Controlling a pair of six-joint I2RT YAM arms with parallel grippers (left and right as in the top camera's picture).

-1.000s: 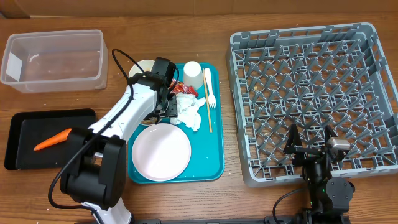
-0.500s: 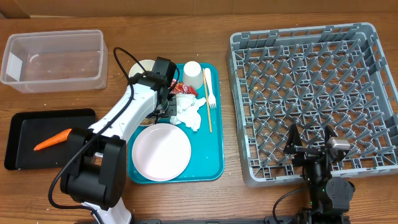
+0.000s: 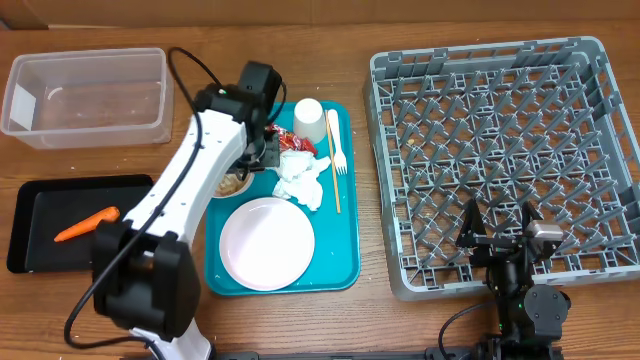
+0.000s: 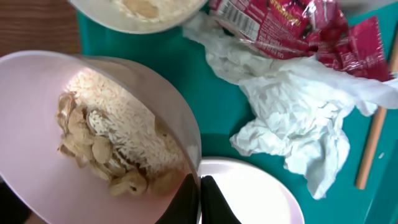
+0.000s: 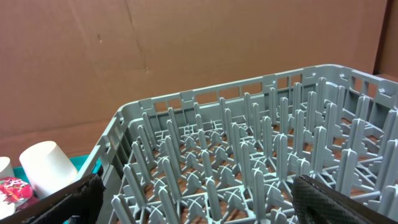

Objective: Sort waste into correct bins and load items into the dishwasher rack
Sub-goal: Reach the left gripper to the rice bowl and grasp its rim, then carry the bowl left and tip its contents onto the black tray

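Observation:
My left gripper point(image 4: 200, 186) is shut on the rim of a small white bowl point(image 4: 37, 112) that holds rice-like grains and pale nuts point(image 4: 106, 149). From overhead the bowl point(image 3: 232, 183) peeks out beside the left gripper point(image 3: 258, 160) at the teal tray's left edge. A second bowl point(image 4: 149, 7), crumpled tissue point(image 3: 303, 178), a red wrapper point(image 3: 290, 140), a cup point(image 3: 309, 118), a fork point(image 3: 338, 142) and the plate point(image 3: 266, 243) lie on that tray. The carrot point(image 3: 85, 225) lies in the black tray point(image 3: 20, 235). My right gripper point(image 5: 199, 205) stands open at the rack's point(image 3: 500, 130) near edge.
A clear tub point(image 3: 85, 95) stands at the back left with nothing visible in it. The teal tray point(image 3: 340, 270) sits between the bins and the grey rack. A thin wooden stick point(image 3: 336, 185) lies beside the fork.
My left jaws have shut onto the bowl's rim. The left arm has shifted toward the back, the bowl now shows beside it, and the plate has slid slightly right. The right arm is still.

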